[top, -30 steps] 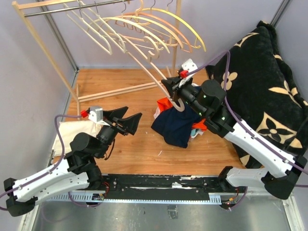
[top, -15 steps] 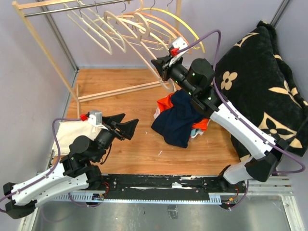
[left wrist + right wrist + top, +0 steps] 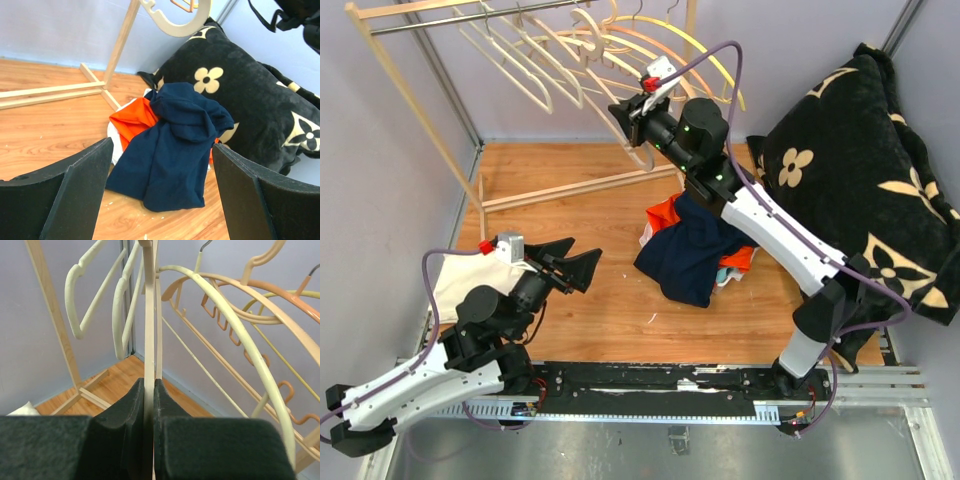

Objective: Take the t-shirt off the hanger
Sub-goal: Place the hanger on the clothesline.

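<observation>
Gripping a cream hanger [image 3: 149, 315] between narrow jaws, your right gripper [image 3: 623, 116] sits high by the rack [image 3: 400, 90]. Your left gripper [image 3: 586, 252] hangs wide open, holding nothing. The navy t-shirt [image 3: 688, 258] lies crumpled on the wooden table [image 3: 570, 215], overlapping an orange garment [image 3: 665, 213].

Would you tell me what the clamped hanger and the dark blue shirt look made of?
Hanger: probably plastic or painted wood; smooth, uniform matte cream, no grain visible. Dark blue shirt: soft matte fabric, likely cotton; it slumps in limp folds.
</observation>
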Tool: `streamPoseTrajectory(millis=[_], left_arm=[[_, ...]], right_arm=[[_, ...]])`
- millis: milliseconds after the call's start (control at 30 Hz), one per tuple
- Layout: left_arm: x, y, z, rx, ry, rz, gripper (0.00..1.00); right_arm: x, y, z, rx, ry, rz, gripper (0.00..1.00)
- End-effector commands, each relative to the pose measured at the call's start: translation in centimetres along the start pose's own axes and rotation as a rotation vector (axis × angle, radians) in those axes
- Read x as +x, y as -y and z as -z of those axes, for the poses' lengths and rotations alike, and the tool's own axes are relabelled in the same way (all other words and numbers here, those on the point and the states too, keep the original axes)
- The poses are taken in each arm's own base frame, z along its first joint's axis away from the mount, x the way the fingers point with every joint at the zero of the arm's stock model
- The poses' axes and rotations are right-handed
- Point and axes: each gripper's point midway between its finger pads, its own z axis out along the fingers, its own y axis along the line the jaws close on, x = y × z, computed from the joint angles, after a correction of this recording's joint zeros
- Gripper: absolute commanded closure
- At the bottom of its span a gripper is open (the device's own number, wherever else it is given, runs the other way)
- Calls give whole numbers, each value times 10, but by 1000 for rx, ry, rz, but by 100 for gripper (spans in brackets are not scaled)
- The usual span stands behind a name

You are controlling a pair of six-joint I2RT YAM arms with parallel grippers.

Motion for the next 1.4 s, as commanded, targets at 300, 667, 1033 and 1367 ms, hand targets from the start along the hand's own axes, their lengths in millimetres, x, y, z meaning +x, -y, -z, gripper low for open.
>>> streamPoseTrajectory(millis=[300,667,1033,1367], left_arm=[[0,-12,7,-40,15,0,15],[2,-12,7,-24,17,-34,15],[7,-16,8,-29,10,-59,15],[10,-17,8,-32,2,-57,15]], right_arm=[[-24,10,-52,-14,147,12,99],[1,22,-84,-14,209,11,99],[17,32,-105,-12,268,-2,99],[19,38,-118,3,302,-11,99]])
